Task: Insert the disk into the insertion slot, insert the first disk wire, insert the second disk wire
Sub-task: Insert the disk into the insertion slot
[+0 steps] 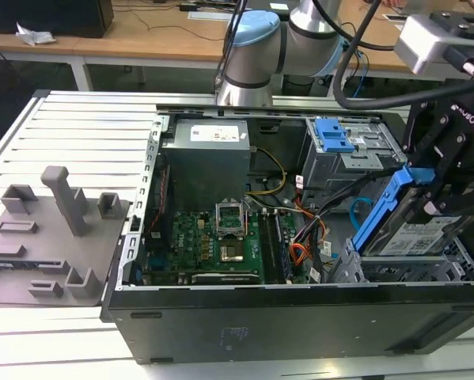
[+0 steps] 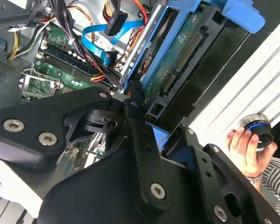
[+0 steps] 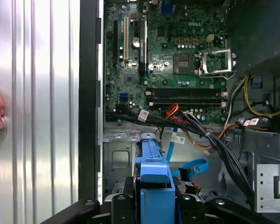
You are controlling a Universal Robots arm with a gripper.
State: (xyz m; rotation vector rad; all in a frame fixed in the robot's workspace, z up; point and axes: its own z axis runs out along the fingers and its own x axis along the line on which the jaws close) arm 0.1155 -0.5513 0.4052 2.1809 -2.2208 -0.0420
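The disk (image 1: 417, 237), silver with a white label in a blue caddy (image 3: 154, 175), hangs tilted at the exterior view's right. My gripper (image 1: 423, 199) is shut on the caddy's upper end. Its lower end dips toward the insertion slot (image 1: 383, 273), a low grey perforated cage at the case's front right corner. In the second wrist view the disk's green underside (image 2: 177, 60) faces the camera. The second disk wire (image 2: 95, 44), a flat light-blue loop (image 1: 355, 210) (image 3: 192, 166), lies loose beside the slot. An orange-red-yellow wire bundle with a dark plug (image 2: 115, 23) hangs near it, also unplugged.
A taller grey cage with a blue latch (image 1: 335, 136) stands behind the slot. The motherboard (image 1: 213, 237) and power supply (image 1: 206, 158) fill the rest of the open case. A person's hand (image 2: 245, 145) holds a knob on the ribbed table. A grey fixture plate (image 1: 47, 237) sits at the exterior view's left.
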